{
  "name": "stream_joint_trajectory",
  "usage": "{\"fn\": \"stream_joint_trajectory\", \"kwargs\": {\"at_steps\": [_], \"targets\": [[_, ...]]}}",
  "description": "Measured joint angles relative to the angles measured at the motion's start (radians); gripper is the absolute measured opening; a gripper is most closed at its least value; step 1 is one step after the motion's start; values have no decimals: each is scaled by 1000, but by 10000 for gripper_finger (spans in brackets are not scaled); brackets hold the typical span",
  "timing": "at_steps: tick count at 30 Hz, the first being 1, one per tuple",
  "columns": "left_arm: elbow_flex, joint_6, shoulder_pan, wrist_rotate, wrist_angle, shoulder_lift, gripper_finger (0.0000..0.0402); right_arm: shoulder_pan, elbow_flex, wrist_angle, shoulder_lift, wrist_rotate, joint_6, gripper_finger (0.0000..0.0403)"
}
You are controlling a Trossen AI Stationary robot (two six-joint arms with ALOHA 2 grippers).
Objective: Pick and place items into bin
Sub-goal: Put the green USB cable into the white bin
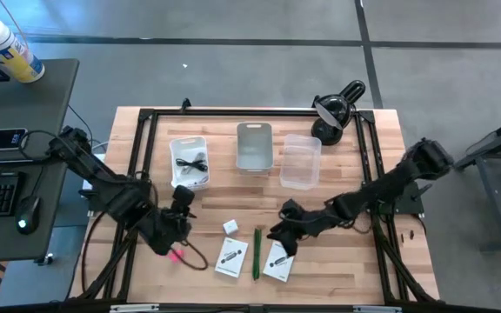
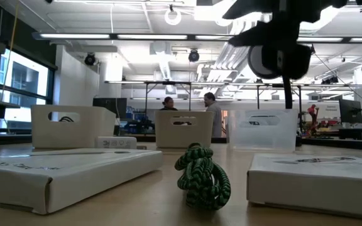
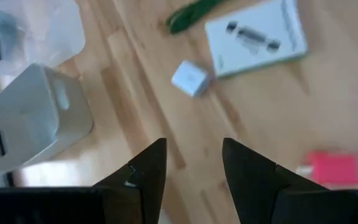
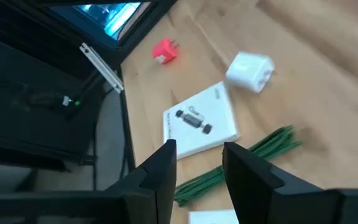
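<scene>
The high view shows my left gripper point(image 1: 183, 228) open above bare wood, just far of the pink block point(image 1: 177, 255); its wrist view has the block point(image 3: 333, 168) beside one finger. The white cube point(image 1: 230, 226) sits between my two grippers. My right gripper point(image 1: 278, 237) is open, hovering over the bundled green cord point(image 2: 203, 176). Two white boxes point(image 1: 231, 257) point(image 1: 277, 261) lie flat on either side of the cord point(image 1: 257, 252). A black cable point(image 1: 190, 163) lies in the white bin.
Three bins stand in a row toward the far edge: white point(image 1: 190, 162), grey point(image 1: 254, 146) and clear point(image 1: 300, 161). A black desk lamp point(image 1: 337, 109) stands at the far right corner. A black frame edges the table. People stand in the room beyond.
</scene>
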Motion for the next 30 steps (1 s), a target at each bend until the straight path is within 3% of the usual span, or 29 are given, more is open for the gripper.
{"fn": "stream_joint_trajectory", "kwargs": {"at_steps": [4,7,18,30], "targets": [[0,-49,-44,-75,-46,0,145,14,30,23,83,28,65,121],[0,-69,-63,-88,-44,0,145,16,89,-53,136,44,67,121],[0,-107,-83,-95,-45,0,145,-26,404,-548,309,21,71,121],[0,-110,-84,-95,-67,0,145,-62,439,-579,369,-68,130,141]]}}
